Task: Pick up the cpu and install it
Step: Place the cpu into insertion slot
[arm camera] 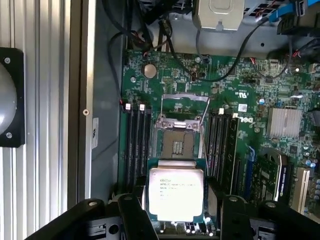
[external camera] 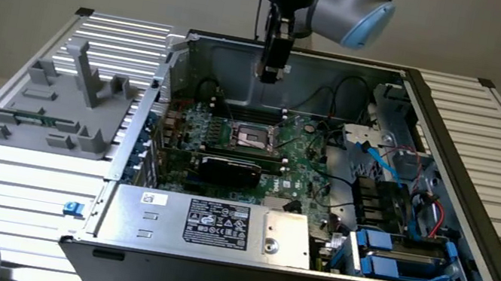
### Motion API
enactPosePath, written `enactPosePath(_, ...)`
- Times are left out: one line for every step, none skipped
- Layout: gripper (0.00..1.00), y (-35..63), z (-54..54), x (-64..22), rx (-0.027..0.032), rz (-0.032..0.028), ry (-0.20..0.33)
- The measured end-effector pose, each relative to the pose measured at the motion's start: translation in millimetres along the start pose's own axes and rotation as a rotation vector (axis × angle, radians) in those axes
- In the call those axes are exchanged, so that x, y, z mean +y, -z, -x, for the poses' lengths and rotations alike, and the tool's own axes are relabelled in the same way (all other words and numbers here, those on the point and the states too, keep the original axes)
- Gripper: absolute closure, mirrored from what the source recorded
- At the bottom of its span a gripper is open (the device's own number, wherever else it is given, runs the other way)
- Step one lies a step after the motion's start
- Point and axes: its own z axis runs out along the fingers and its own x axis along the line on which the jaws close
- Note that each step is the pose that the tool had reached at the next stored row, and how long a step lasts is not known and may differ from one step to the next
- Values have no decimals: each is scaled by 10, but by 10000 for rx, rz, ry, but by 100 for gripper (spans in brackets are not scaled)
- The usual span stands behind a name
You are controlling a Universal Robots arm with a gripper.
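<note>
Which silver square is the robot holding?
The smooth chip with small print on top, held between the black fingers. The other silver square, the ridged one, sits on the green board, away from them.

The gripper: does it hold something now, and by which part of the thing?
The gripper holds the cpu by its two opposite side edges, one finger on each, above the open socket.

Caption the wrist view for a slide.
Gripper holds the cpu above the green motherboard, with the open socket in sight.
</note>
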Motion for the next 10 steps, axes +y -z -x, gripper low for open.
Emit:
enactPosePath(44, -19, 23, 0, 3, 1, -24)
enactPosePath(44, -36, 50, -1, 1, -1, -44)
enactPosePath(44, -54, 80, -1, 2, 0, -58)
enactPosePath(44, -73, 103, -1, 5, 1, -74)
enactPosePath(44, -92, 121, -1, 5, 1, -95)
enactPosePath(44, -110, 135, -2, 5, 0, -115)
enactPosePath(44, -128, 148, -2, 5, -1, -134)
enactPosePath(44, -146, 161, -2, 6, -1, -154)
enactPosePath(44, -165, 175, -2, 7, -1, -175)
enactPosePath(44, -183, 188, -2, 7, -1, -195)
